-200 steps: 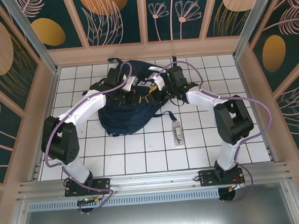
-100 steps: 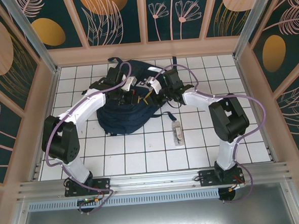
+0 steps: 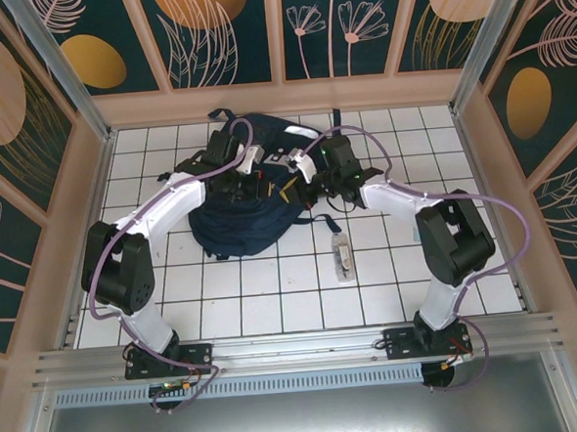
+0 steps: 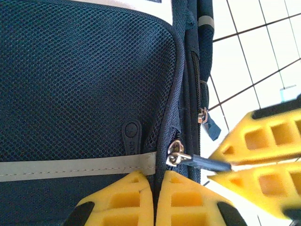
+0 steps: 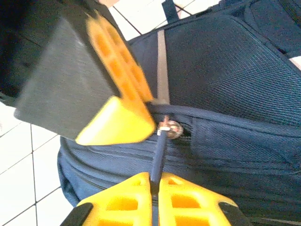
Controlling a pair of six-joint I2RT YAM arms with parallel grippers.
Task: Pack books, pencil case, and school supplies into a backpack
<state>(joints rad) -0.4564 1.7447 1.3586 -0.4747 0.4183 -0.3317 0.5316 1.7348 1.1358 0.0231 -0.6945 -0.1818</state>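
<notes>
While both arms reach in over the white tiled table, you have the navy backpack lying flat under them, toward the far side of the tiles. Your left gripper is closed. Its two yellow fingers are pressed together on the backpack's fabric where the seam beside the mesh pocket runs down between them, just below the pale reflective stripe.

Your right gripper comes in from the other side and is pinched shut on the blue zipper pull. The tab runs straight from the silver zipper slider down into the gap between its fingers. From the left wrist camera you can see the same grip side-on. The pull stretches from the slider out to the right gripper's fingertips, which look slightly blurred. The two grippers sit close together, with the slider between them. One of the left gripper's fingers lies just beside the slider in the right wrist view.

The clear packet of school supplies lies on the bare tiles. It is near the backpack's near right corner but apart from it, with its long side running near to far.
</notes>
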